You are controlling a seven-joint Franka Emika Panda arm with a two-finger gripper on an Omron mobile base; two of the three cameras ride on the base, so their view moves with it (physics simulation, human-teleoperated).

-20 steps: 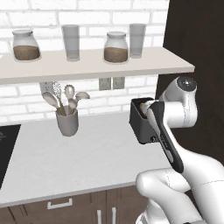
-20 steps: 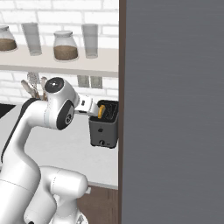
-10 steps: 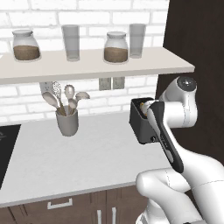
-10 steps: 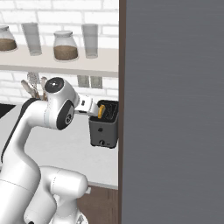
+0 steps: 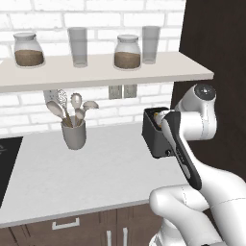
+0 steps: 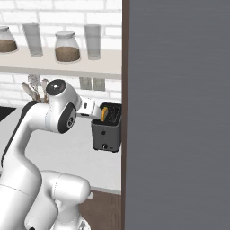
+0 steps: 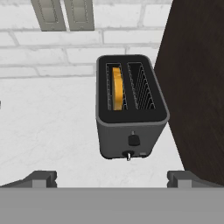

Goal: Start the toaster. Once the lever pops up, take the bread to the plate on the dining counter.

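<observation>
Both base views flank the toaster [image 5: 154, 134]; hand view looks down closely.

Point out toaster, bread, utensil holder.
toaster [image 7: 131, 142]: hand view, front face.
bread [image 7: 117, 89]: hand view, top edge in the left slot.
utensil holder [image 5: 74, 135]: left base view, cup wall.

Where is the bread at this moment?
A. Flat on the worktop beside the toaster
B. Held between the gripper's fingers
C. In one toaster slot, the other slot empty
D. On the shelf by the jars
C: the hand view shows the bread standing in one slot of the toaster, with the slot beside it bare.
</observation>
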